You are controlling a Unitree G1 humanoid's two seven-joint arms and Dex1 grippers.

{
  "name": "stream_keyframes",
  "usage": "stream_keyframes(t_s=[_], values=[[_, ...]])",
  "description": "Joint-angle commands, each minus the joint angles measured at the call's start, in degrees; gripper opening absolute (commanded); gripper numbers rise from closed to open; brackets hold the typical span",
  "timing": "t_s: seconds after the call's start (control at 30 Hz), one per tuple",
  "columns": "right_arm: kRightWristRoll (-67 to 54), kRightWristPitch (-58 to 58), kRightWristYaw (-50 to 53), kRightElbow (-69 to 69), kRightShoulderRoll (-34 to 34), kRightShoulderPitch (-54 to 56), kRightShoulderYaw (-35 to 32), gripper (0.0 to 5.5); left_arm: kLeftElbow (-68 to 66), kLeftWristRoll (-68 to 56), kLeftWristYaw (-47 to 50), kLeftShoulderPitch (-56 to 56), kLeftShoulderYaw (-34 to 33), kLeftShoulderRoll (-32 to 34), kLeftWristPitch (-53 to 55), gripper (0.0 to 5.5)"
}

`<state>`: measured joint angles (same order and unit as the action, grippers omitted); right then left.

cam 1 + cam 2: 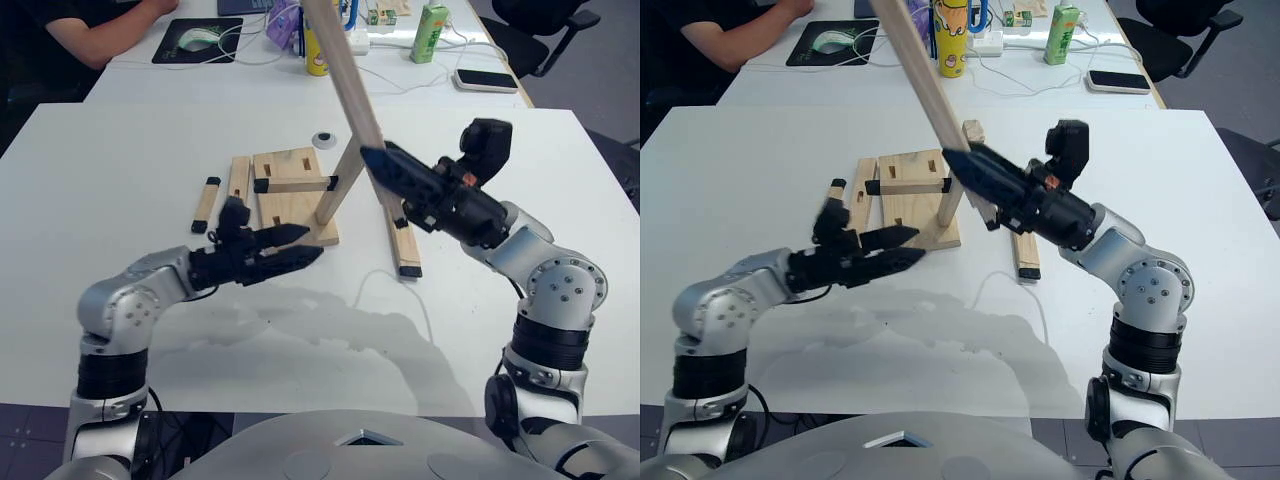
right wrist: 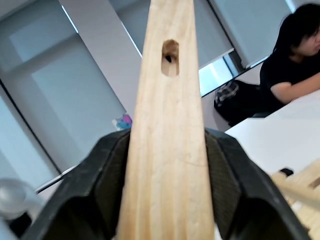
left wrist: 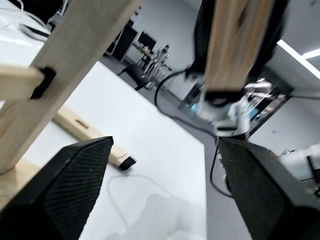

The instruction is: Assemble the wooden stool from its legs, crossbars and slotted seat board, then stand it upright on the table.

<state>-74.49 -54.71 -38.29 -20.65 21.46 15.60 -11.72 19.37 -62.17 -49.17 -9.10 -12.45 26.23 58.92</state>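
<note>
The right jaws clamp a long leg (image 1: 345,70), tilted above the worktop (image 1: 120,170). The left jaws hang open beside the seat board (image 1: 288,212), which lies flat with one upright leg (image 1: 340,185) and a crossbar (image 1: 295,184) fitted. Other loose legs (image 1: 402,245) lie around it, so assembly looks early.

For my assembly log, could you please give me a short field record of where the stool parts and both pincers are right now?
Seat board: flat, one leaning leg with crossbar attached
Right pincer: shut on raised leg, held tilted
Left pincer: open, at the board's near edge
Loose pieces: one right of board, two left
</note>
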Motion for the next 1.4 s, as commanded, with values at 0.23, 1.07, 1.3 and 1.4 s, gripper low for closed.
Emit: stream_keyframes(t_s=[0.23, 1.07, 1.3, 1.4], values=[[7.82, 0.16, -14.73, 1.15, 8.67, -6.41, 7.47, 2.08, -5.09, -23.51, 11.75, -6.03, -6.70, 1.95, 5.27, 4.75], [10.87, -0.07, -20.39, 0.68, 8.99, -7.56, 11.45, 2.08, -6.73, -21.39, 9.64, -6.94, -0.62, 5.76, 4.89, 2.91], [11.43, 0.24, -20.40, 1.41, 8.91, -7.32, 11.70, 2.08, -6.80, -19.05, 8.99, -5.84, -0.03, 5.99, 4.46, 2.08], [11.55, 0.25, -19.63, 2.50, 8.91, -6.78, 11.17, 2.08, -6.82, -17.61, 8.21, -5.59, 0.34, 6.55, 4.41, 2.06]])
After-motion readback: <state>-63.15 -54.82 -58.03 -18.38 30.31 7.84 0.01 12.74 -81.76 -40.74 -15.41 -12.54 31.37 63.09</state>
